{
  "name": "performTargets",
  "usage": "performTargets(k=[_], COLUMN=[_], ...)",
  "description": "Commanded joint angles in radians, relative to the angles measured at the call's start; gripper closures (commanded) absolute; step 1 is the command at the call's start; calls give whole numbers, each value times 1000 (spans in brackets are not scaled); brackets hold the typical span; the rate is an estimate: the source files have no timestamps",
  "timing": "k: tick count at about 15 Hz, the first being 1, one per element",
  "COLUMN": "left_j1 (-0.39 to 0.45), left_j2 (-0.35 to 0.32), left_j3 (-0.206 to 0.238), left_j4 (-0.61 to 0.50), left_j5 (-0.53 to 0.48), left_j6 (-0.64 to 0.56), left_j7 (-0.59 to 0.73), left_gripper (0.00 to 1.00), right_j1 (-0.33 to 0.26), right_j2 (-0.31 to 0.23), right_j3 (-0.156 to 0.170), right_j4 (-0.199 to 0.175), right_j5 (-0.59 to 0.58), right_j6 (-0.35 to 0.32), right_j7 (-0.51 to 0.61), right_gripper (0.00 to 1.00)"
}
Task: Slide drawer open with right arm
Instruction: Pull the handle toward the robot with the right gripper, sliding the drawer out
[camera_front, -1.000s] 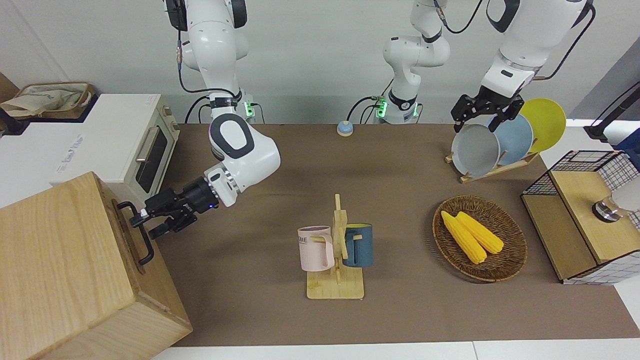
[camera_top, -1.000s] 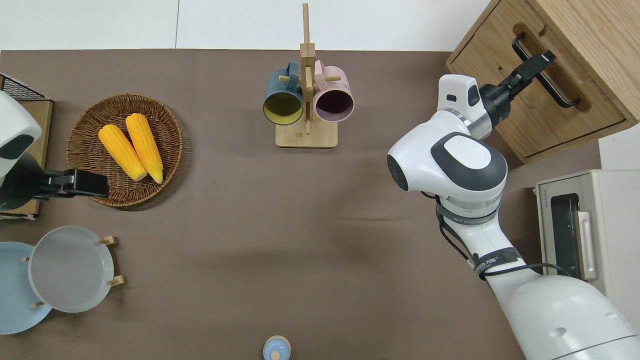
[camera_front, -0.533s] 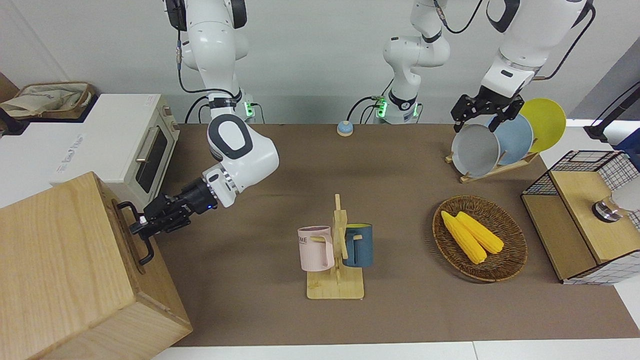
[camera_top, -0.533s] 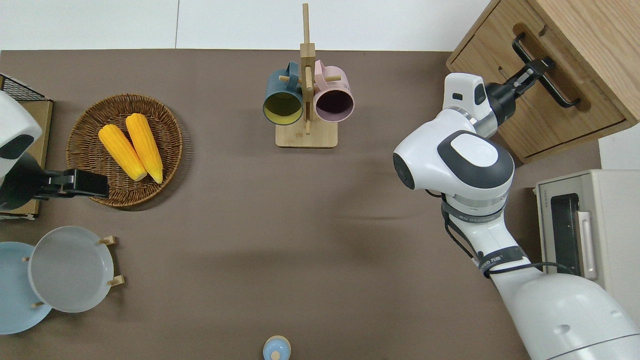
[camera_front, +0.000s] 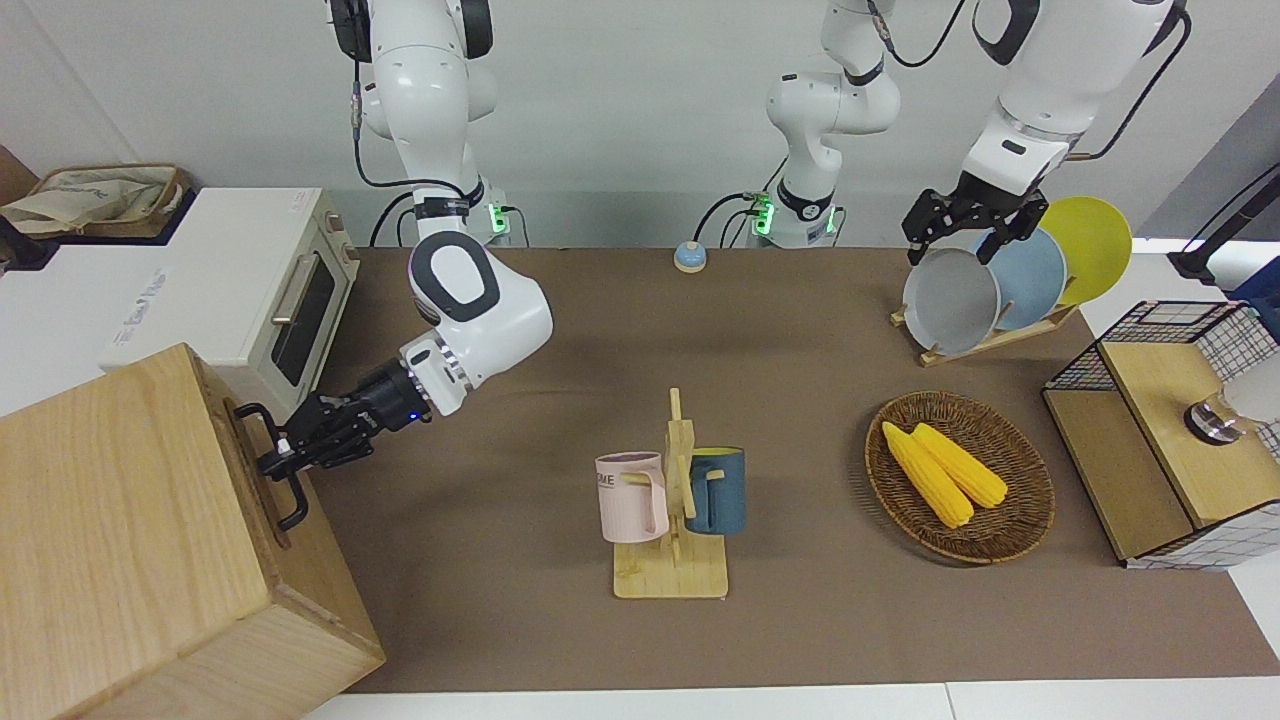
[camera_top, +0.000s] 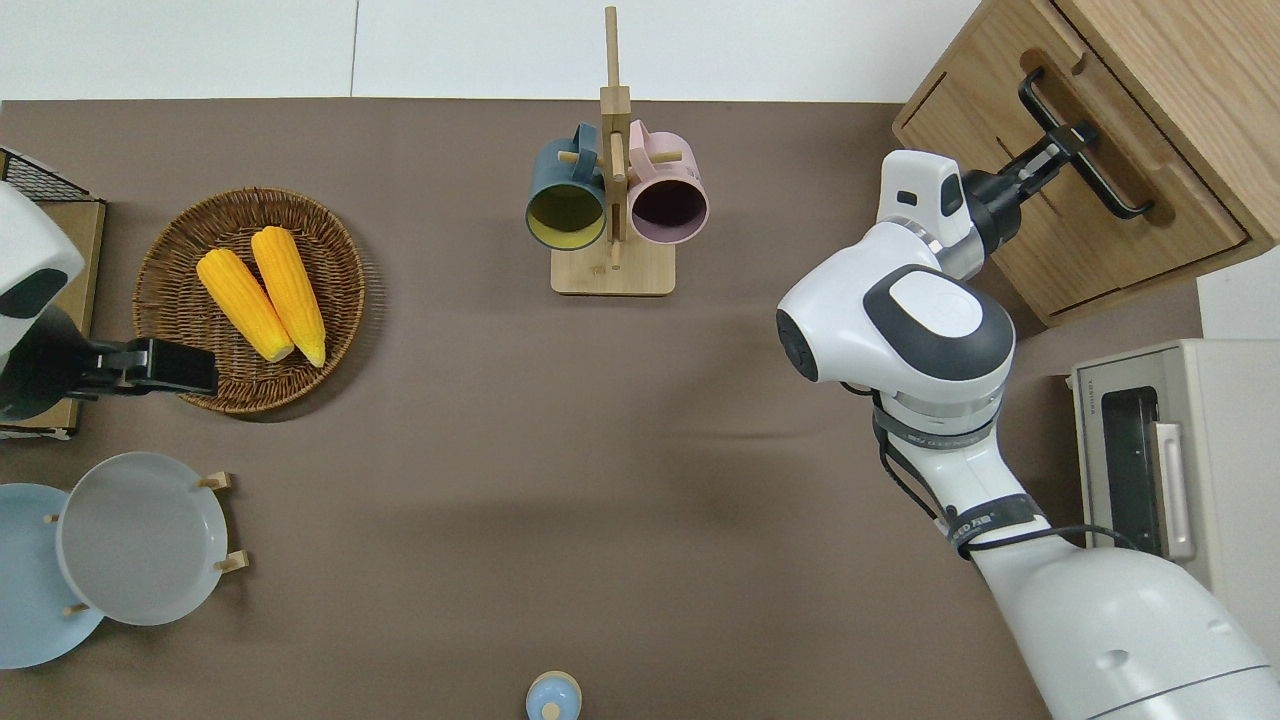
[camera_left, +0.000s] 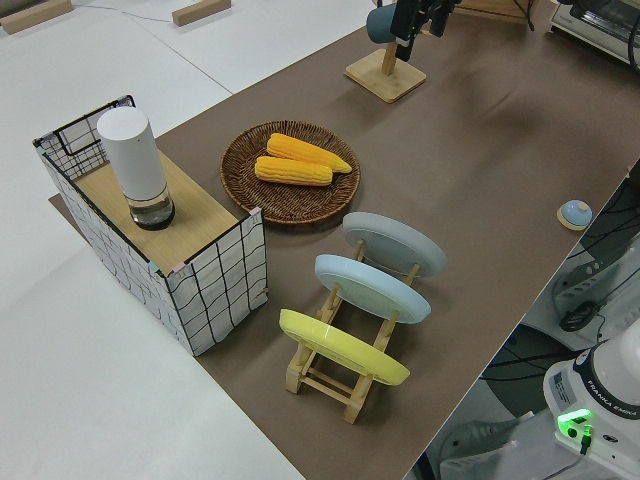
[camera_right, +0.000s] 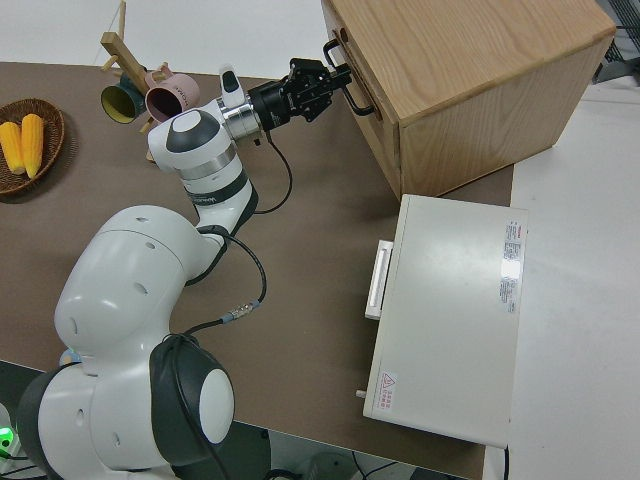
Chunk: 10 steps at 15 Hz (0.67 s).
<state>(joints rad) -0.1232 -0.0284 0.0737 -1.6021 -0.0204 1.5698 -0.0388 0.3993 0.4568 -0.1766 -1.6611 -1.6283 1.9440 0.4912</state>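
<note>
Your right hand (camera_top: 1068, 147) was clenched around the black handle (camera_top: 1090, 165) of the drawer (camera_top: 1105, 225), at the right arm's end of the surface. The drawer looked barely out; nearly the whole pull remained. Your left arm was parked.

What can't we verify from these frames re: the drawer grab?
- Drawer interior: hidden by its front panel.
- Wooden box: cut off by the front view's edge.
- Left side view: the drawer isn't in frame.
- Left arm: parked.
</note>
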Motion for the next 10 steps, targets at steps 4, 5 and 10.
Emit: performTargets(k=[4, 5, 10], left_j1=[-3, -3, -3], left_j2=[-8, -8, -8], left_j3=[3, 3, 3], left_j4=[2, 2, 2], left_j5=[13, 13, 13], left_j6=[-14, -14, -13], left_j7=[-1, -1, -1], left_gripper=[5, 5, 2], right_j1=[13, 13, 19], right_j2=[-13, -13, -24], right_j3=[107, 124, 227], right_j4=[4, 4, 12], right_j5=[68, 83, 123], right_j6=[-154, -172, -293], right_j7=[-10, -10, -16], right_gripper=[988, 1000, 1000])
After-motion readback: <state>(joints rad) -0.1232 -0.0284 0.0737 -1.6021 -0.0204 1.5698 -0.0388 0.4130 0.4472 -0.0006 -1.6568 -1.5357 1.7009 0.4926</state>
